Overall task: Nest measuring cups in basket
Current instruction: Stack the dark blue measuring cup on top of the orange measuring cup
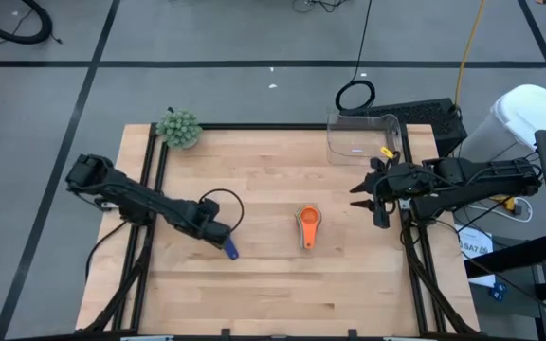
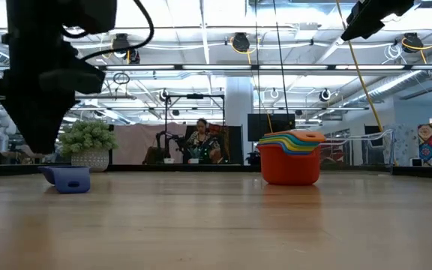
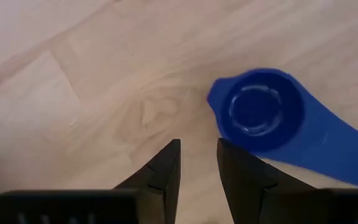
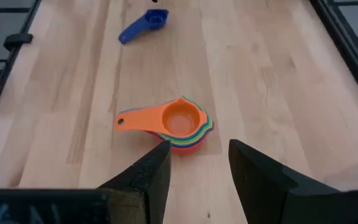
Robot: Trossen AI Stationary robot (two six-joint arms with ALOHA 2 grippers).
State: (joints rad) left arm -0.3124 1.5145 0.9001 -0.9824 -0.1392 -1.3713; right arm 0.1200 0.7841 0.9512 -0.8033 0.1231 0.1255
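A dark blue measuring cup (image 3: 263, 112) rests upright on its base on the table, handle flat; it also shows in the high view (image 1: 230, 250) and the low view (image 2: 67, 178). My left gripper (image 3: 197, 146) hangs just above and beside it, fingers narrowly open, touching nothing. A nested stack of cups with the orange one on top (image 1: 308, 225) stands mid-table (image 4: 180, 124). My right gripper (image 4: 197, 146) is open, raised to the stack's right (image 1: 368, 194). The clear basket (image 1: 363, 137) sits at the table's far right.
A green potted plant sits at the far left corner of the table. Cables and a black box (image 1: 429, 116) lie beyond the basket. Bare wood lies between the blue cup and the stack, and along the near edge. A person (image 2: 201, 139) sits far behind.
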